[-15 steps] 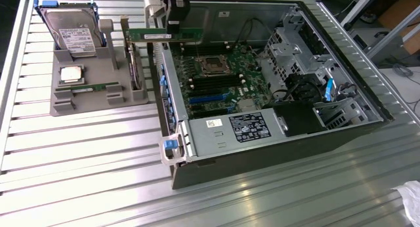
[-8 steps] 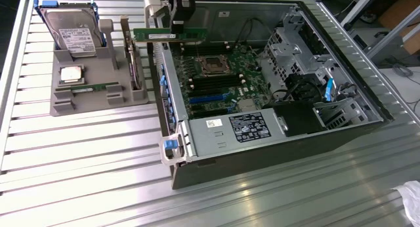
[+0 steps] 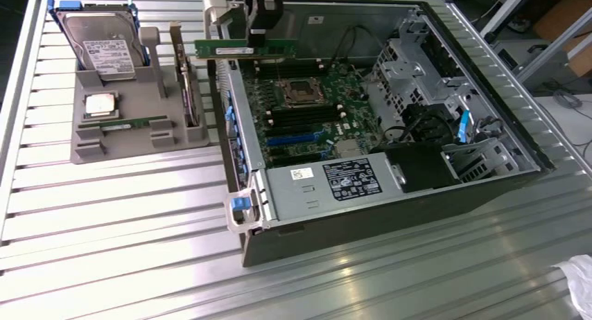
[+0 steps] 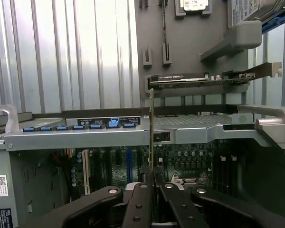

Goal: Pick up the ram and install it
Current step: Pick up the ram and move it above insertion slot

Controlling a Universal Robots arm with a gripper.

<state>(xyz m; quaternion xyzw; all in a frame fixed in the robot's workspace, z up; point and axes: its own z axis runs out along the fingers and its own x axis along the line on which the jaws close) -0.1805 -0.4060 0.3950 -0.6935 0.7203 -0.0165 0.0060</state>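
Observation:
My gripper (image 3: pixel 257 34) hangs at the back of the scene and is shut on the ram (image 3: pixel 245 48), a long thin green stick with a white label. The stick is level, above the back left corner of the open computer case (image 3: pixel 277 202), beside the motherboard (image 3: pixel 306 116). In the wrist view the ram (image 4: pixel 152 128) stands edge-on as a thin line rising from between the dark fingers (image 4: pixel 173 197) of the gripper (image 4: pixel 153 184). Past it lie the case wall and the board. The black memory slots (image 3: pixel 298 114) lie above and below the processor socket (image 3: pixel 301 91).
A grey parts holder (image 3: pixel 102 150) stands at the exterior view's left with a silver hard drive (image 3: pixel 107 53), a square processor chip (image 3: pixel 99 104) and an upright expansion card (image 3: pixel 190 81). The case holds a power supply (image 3: pixel 342 181), cables and drive cages (image 3: pixel 416 64). The table is slatted aluminium.

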